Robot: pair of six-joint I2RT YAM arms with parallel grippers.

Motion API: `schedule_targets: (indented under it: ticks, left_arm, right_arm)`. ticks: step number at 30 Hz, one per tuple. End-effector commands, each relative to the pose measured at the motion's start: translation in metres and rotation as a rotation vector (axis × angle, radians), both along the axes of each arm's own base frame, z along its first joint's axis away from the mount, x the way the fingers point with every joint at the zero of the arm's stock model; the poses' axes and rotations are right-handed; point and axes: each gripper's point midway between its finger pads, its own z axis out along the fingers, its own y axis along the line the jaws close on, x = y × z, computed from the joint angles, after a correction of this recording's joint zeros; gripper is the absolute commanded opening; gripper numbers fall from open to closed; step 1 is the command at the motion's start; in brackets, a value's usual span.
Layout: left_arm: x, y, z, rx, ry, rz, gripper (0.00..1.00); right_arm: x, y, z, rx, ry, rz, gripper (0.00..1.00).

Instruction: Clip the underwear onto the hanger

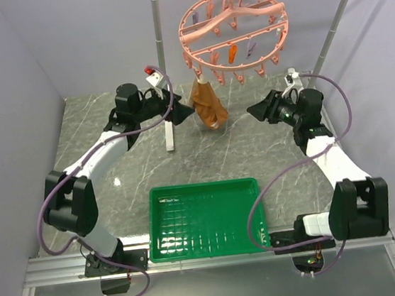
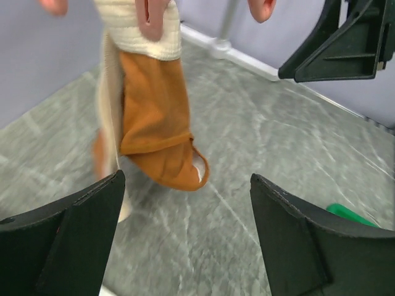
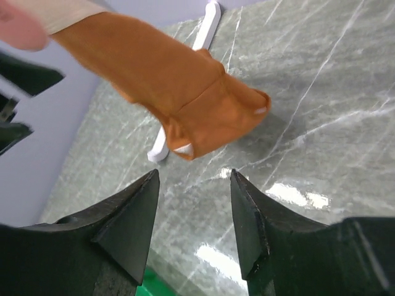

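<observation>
Hanging from the hanger [image 1: 232, 22], the underwear [image 1: 208, 107] is cropped at the top in wrist views. Left gripper [image 2: 185, 180] and right gripper [image 3: 194, 176] are held either side, spread and empty.

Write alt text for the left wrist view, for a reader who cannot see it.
Rust-orange underwear with a cream waistband hangs from a pink clothespin at the top of the frame, above a grey marbled table. The two black fingers of the left gripper stand wide apart in the foreground, holding nothing; a corner of a green tray shows at lower right.
</observation>
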Motion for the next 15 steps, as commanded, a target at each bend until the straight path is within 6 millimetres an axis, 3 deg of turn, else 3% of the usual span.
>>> schedule_targets:
  ticks: [1, 5, 6, 10, 13, 14, 15]
  left_arm:
    - [0.001, 0.018, 0.030, -0.008, -0.050, 0.140, 0.88]
    - [-0.006, 0.012, 0.020, -0.019, 0.034, 0.131, 0.86]
    - [-0.011, 0.009, 0.015, -0.025, 0.057, 0.119, 0.85]
    - [-0.021, 0.001, 0.009, -0.025, 0.060, 0.127, 0.86]
    - [-0.006, 0.000, 0.003, -0.021, 0.075, 0.221, 0.88]
    - [0.008, 0.003, -0.007, -0.001, 0.083, 0.293, 0.89]
    - [0.016, -0.001, -0.001, -0.001, 0.066, 0.321, 0.89]
  right_arm:
    - [0.022, 0.009, 0.021, 0.076, -0.080, 0.009, 0.56]
    - [0.036, 0.013, 0.014, 0.120, -0.064, -0.002, 0.55]
    - [0.036, 0.026, 0.015, 0.126, -0.062, 0.026, 0.55]
    - [0.038, 0.044, 0.015, 0.131, -0.076, 0.046, 0.55]
    - [0.034, 0.055, 0.019, 0.114, -0.086, 0.069, 0.55]
    - [0.033, 0.055, 0.020, 0.114, -0.086, 0.069, 0.55]
    - [0.034, 0.055, 0.021, 0.115, -0.089, 0.065, 0.55]
